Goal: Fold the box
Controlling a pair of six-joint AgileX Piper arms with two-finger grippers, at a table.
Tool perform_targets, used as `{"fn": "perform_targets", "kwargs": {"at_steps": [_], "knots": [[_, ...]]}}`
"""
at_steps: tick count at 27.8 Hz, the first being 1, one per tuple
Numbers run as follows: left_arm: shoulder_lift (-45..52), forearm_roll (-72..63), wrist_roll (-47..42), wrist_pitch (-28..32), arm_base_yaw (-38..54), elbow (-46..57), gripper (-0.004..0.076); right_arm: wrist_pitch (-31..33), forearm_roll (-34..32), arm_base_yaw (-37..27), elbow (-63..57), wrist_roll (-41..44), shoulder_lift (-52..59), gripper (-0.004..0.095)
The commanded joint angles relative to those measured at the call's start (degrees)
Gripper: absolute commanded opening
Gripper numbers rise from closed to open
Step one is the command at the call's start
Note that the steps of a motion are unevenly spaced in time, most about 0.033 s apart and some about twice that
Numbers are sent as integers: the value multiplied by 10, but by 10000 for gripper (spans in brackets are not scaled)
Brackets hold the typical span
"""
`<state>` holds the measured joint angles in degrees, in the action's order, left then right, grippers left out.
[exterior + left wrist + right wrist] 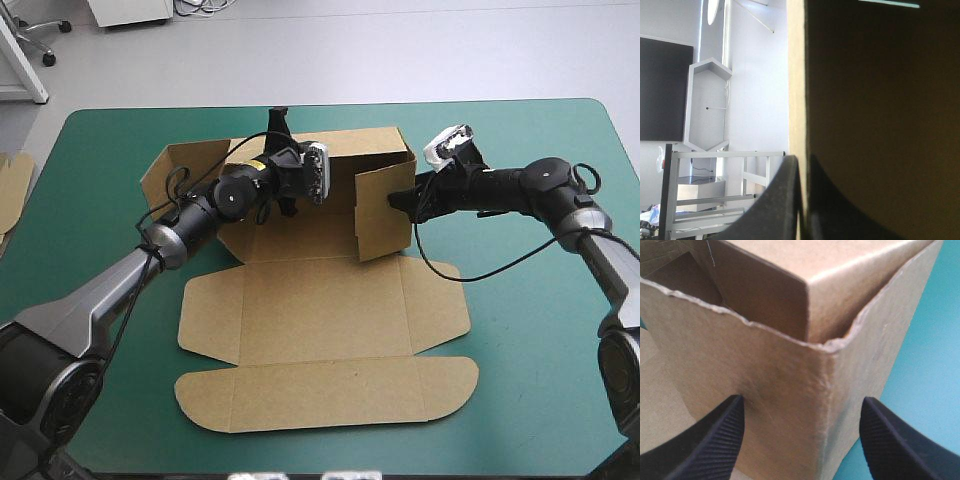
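Box (320,310): sitting centrally on the table (530,340), far and right walls standing raised, lid lying flat toward the near edge.
Left tool (801,167): clenching the far wall's top edge.
Right tool (800,407): gaping, fingers (715,440) straddling the right wall's corner.

A wall of the box (880,125) hides the table (540,330) ahead of the left gripper (802,200). More board (12,185) at the table's left edge is cut off.
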<state>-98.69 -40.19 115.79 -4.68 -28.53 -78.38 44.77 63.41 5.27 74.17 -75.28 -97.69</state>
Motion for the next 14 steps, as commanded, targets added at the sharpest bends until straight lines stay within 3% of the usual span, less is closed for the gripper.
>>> {"fn": "perform_targets", "kwargs": {"at_steps": [1, 9, 14], "knots": [[24, -19, -18, 11, -6, -15, -14, 4, 23, 2, 17, -3, 26, 636], [20, -55, -4, 35, -19, -16, -15, -27, 24, 2, 29, 0, 26, 635], [8, -60, 22, 89, -35, -16, -14, -30, 26, 3, 30, 16, 26, 633]]}}
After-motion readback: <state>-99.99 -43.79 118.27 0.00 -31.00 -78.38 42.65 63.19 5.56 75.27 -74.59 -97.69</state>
